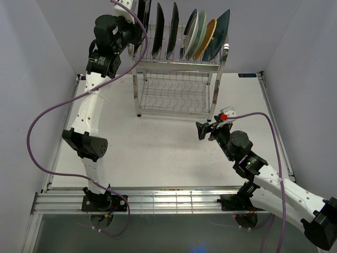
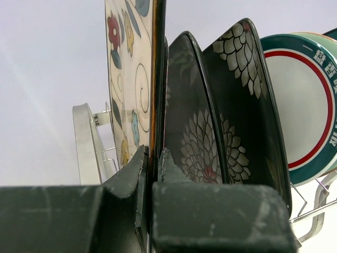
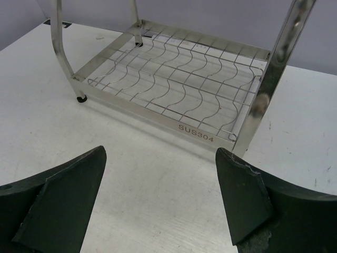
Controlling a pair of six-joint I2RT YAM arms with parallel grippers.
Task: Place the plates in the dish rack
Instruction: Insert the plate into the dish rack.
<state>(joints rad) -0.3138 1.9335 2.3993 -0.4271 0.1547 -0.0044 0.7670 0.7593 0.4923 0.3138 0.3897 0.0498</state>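
Observation:
The dish rack [image 1: 213, 87] stands at the back of the table, with several plates upright in its upper tier: dark floral ones [image 1: 158, 29], a pale green one [image 1: 197, 31], a woven orange-tan one [image 1: 209, 36] and a teal one [image 1: 222, 29]. My left gripper [image 1: 136, 23] is at the tier's left end, shut on the edge of the cream floral plate [image 2: 129, 79], which stands upright beside the dark floral plates [image 2: 197, 137]. Whether it rests in a slot is hidden. My right gripper [image 1: 203, 129] hangs open and holds nothing, well above the table before the rack's lower shelf [image 3: 174, 84].
A white plate with a teal rim and red ring [image 2: 303, 100] stands further right in the upper tier. The lower shelf [image 1: 174, 97] holds nothing. White walls close in left and right. A metal rail [image 1: 158, 200] runs along the near edge.

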